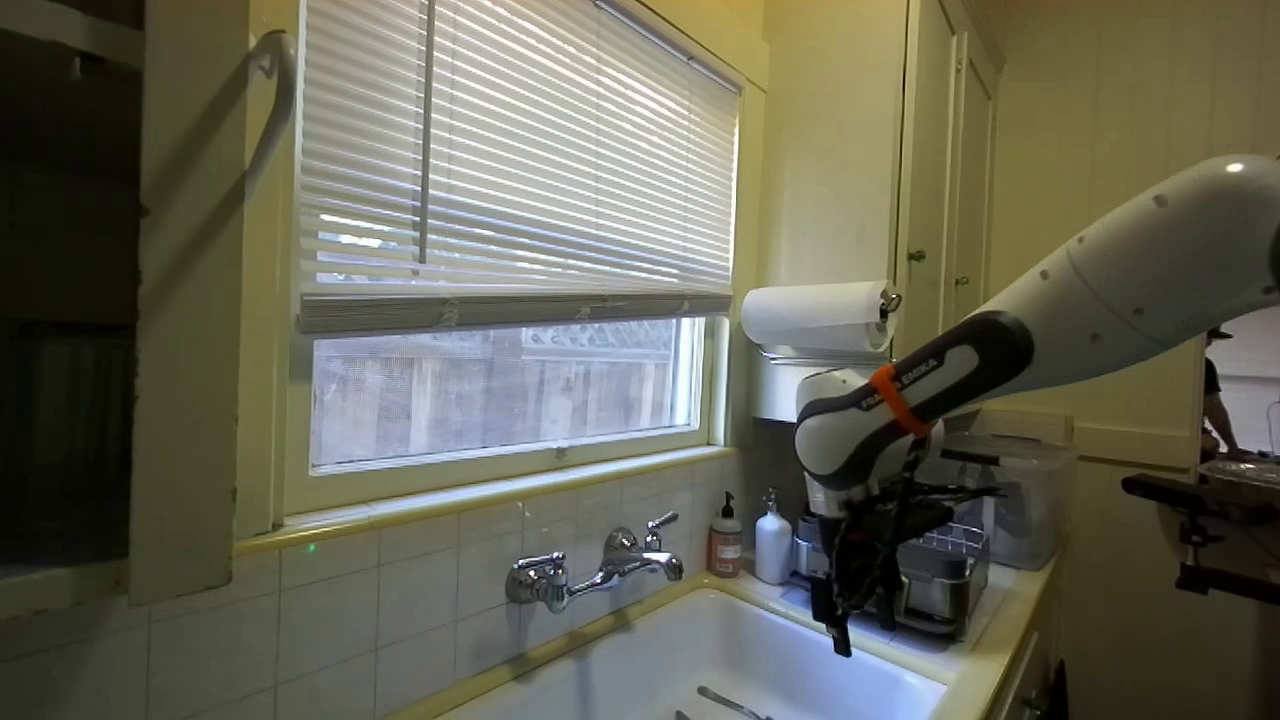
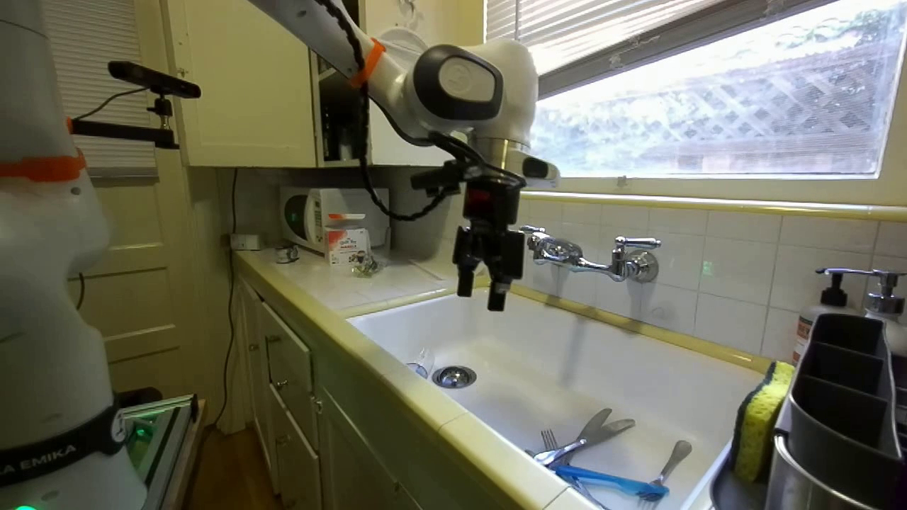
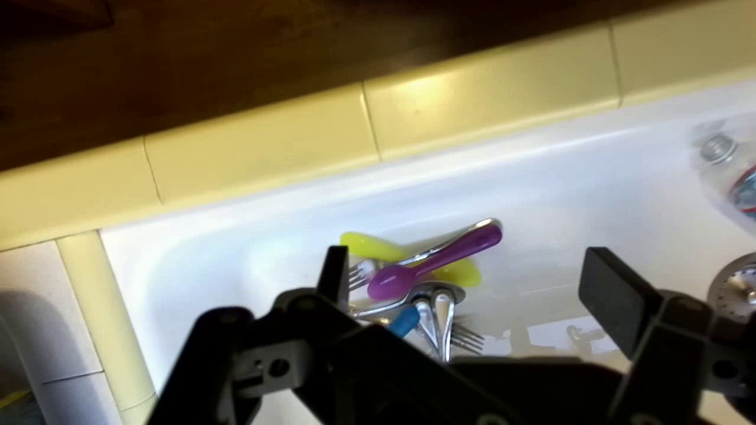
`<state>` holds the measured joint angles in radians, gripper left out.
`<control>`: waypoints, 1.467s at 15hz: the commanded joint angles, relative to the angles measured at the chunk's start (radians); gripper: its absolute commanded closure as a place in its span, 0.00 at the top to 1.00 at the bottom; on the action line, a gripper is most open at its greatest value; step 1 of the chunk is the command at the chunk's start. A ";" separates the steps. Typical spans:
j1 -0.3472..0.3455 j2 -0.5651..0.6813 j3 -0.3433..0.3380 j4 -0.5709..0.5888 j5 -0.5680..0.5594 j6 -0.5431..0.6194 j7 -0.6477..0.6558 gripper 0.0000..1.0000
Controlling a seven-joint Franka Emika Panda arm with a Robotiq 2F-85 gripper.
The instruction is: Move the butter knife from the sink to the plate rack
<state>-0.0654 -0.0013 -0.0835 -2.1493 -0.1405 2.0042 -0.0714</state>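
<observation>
Butter knife point(image 2: 615, 429): lies on the floor of the sink point(image 2: 638, 368), in the half away from the drain point(image 2: 454, 377). In an exterior view its blade presents as a flat, broad, plain strip of grey-silver metal with a rounded end, directed toward the side of the sink below the chrome tap point(image 1: 627, 562). A second knife point(image 2: 594, 425) of matching finish lies just beside it, the pair spreading in a narrow V; which of the two the task concerns cannot be determined. The handles cannot be traced with certainty.

Close to both in the sink: a fork point(image 2: 549, 439) with its tines toward the drain, a translucent blue utensil point(image 2: 609, 479) and, in the wrist view, a purple spoon point(image 3: 437, 261) crossing over a yellow item point(image 3: 369, 245). A clear bottle point(image 3: 723, 159) lies in the sink near the drain.

Pincer point(image 2: 481, 297): stands above the sink, pointing down and apart from everything in it. The wrist view shows its two fingers set wide apart; it has hold of nothing.

Plate rack point(image 1: 932, 602): on the worktop point(image 1: 1003, 608) beyond the end of the sink farther from the drain, partly hidden behind the pincer in an exterior view. A dark, compartmented caddy point(image 2: 843, 418) stands at that same end, a yellow sponge point(image 2: 762, 418) just beside it.
</observation>
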 commanded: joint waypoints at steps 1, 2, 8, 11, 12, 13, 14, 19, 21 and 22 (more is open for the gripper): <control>-0.034 0.248 -0.022 0.206 0.005 0.055 -0.087 1.00; -0.043 0.309 -0.024 0.269 -0.001 0.057 -0.122 1.00; -0.010 0.617 0.004 0.631 -0.058 -0.074 -0.126 1.00; -0.027 0.550 0.006 0.526 -0.040 0.001 -0.127 1.00; -0.029 0.547 0.006 0.525 -0.040 0.001 -0.127 1.00; -0.032 0.541 0.004 0.523 -0.039 0.001 -0.127 1.00; -0.037 0.536 0.003 0.523 -0.039 0.001 -0.128 1.00; -0.002 0.539 0.053 0.442 0.026 0.265 -0.011 1.00; 0.009 0.570 0.089 0.422 0.097 0.335 0.029 1.00; 0.012 0.577 0.104 0.401 0.126 0.368 0.033 1.00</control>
<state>-0.0657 0.5499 -0.0132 -1.6961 -0.0921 2.2771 -0.0811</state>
